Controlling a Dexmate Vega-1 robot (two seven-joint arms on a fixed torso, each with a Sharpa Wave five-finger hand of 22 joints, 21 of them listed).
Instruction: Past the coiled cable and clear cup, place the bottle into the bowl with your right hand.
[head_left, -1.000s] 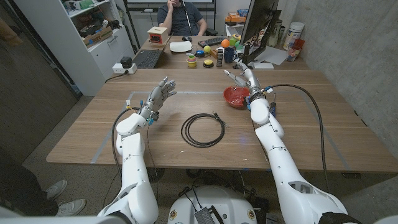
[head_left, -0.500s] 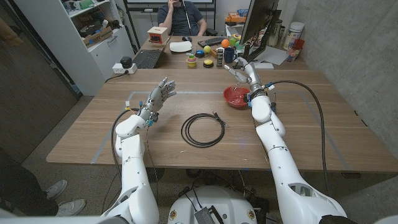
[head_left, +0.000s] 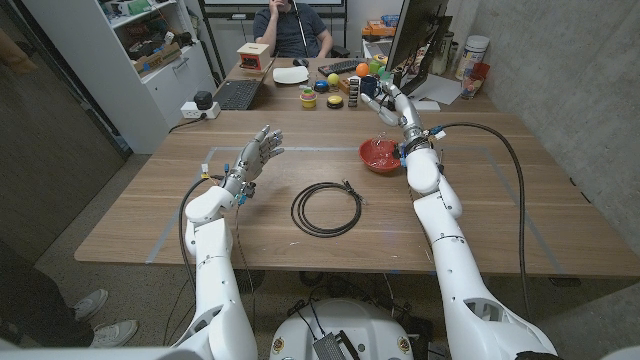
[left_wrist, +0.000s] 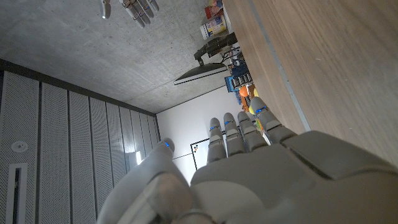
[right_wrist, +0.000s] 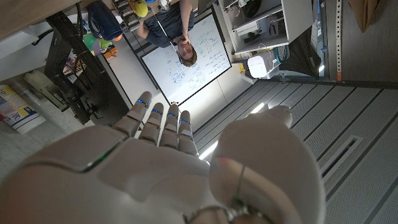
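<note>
Beyond bowl (head_left: 380, 155), right hand (head_left: 385, 104) raised.

- bowl (head_left: 379, 155): red
- coiled cable (head_left: 325, 209): black
- table (head_left: 480, 215): brown wood grain
- right hand (head_left: 386, 103) and left hand (head_left: 257, 154): pale grey

A person (head_left: 290, 25) sits behind the bench (head_left: 200, 215); a laptop (head_left: 237, 94), a white power strip (head_left: 200, 109) and a dark monitor (head_left: 415, 35) stand nearby.
</note>
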